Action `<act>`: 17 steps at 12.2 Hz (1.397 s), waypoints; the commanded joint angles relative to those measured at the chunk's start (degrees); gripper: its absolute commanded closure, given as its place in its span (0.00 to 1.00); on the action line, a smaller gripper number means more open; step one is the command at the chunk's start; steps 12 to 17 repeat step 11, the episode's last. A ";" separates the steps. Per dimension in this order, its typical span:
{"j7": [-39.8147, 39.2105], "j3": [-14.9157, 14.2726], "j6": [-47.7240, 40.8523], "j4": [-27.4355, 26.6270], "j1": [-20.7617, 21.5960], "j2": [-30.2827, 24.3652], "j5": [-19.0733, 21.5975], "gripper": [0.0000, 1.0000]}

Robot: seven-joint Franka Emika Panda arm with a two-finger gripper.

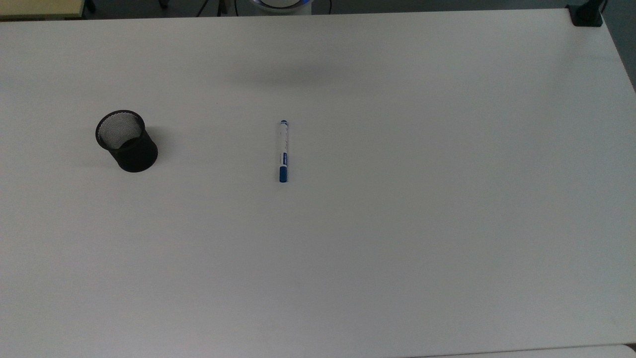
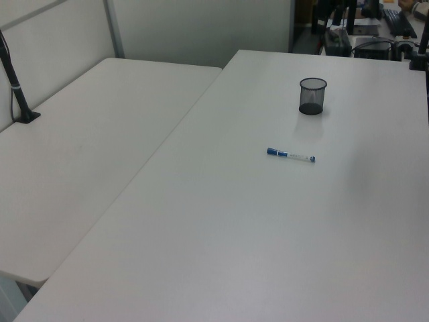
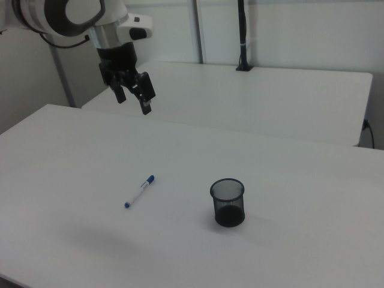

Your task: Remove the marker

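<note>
White tabletop [image 1: 397,248] all round, with the marker [image 1: 283,150] lying flat on it, well apart from the black mesh cup [image 1: 127,140] on the top view's left. My gripper [image 3: 133,95] hangs high, fingers spread and empty; in the right view the marker lies below it and nearer, its long axis running near-left to far-right.

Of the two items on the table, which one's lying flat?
The white marker with the blue cap lies on its side; the black mesh cup stands upright, opening up.
</note>
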 commanded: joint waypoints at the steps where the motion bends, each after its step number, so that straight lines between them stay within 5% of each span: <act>1: -3.47 0.86 2.84 -1.90 -0.06 -1.15 0.42 0.00; 5: 1.10 10.25 5.76 -1.99 -5.94 0.61 0.33 0.00; 17: 1.10 10.27 5.23 -2.52 -5.25 0.79 -2.74 0.00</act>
